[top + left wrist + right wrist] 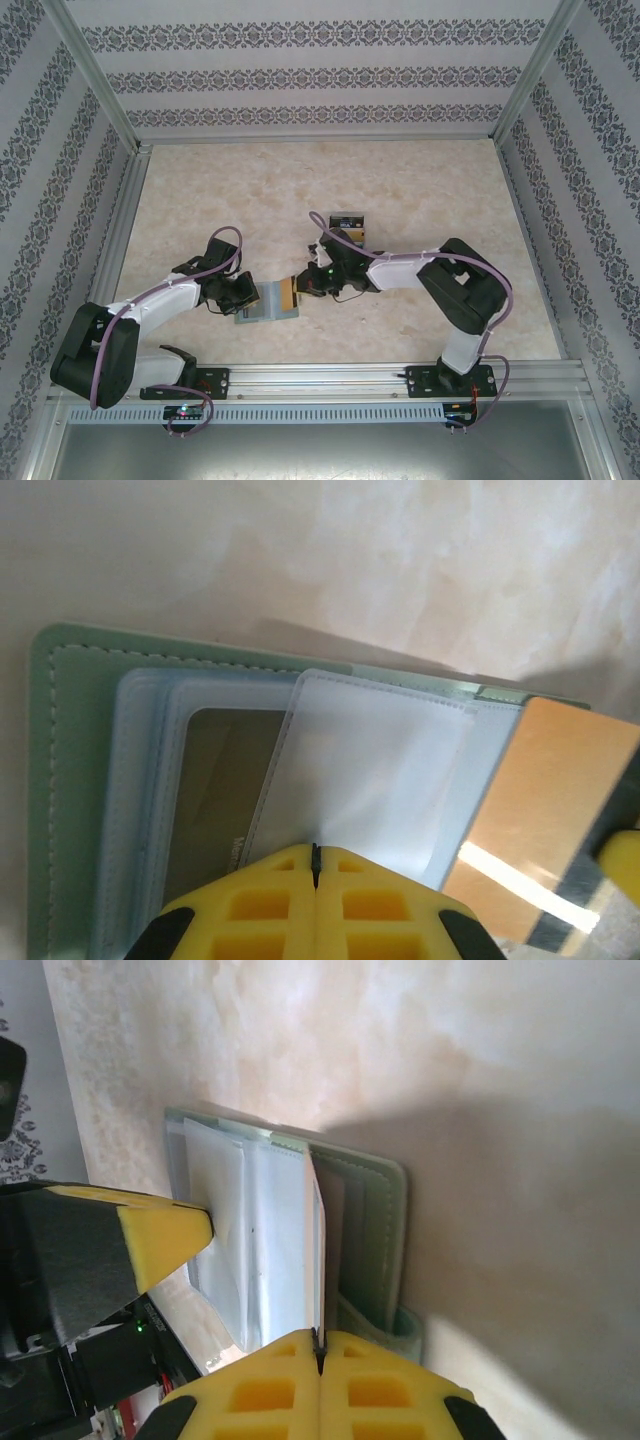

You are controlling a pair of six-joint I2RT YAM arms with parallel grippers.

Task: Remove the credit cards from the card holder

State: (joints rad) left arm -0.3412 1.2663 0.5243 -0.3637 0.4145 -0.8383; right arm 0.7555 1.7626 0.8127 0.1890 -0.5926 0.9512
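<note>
Card holder lies open and flat on the tabletop, between the two arms' tips. Green outer cover with a stitched edge, clear sleeves stacked inside.

Contents: one dark card sits in a sleeve on the holder's left side, as the left wrist view shows it. Faint lettering on it, too small to read. One tan-gold card sticks out past the holder's right edge, most of its face exposed, its inner end overlapping the sleeves.

Left gripper: jaws fully closed, yellow tips meeting at the near edge of the top clear sleeve and touching it. Cannot tell whether the sleeve is nipped between them or only pressed down.

Right gripper: jaws fully closed on the tan-gold card, which the right wrist view shows edge-on as a thin line running from the tips back to the holder. The holder's cover lies just beyond that line.

Outward from the holder: one black card with white marks leans in a small rack on the tabletop, on the far side of the holder and beyond the right arm's wrist, well apart from it. A tan strip shows at that card's near edge, half hidden by the arm. Cannot tell what it is.

Count: one card holder, three cards seen for certain (dark, tan-gold, black).
</note>
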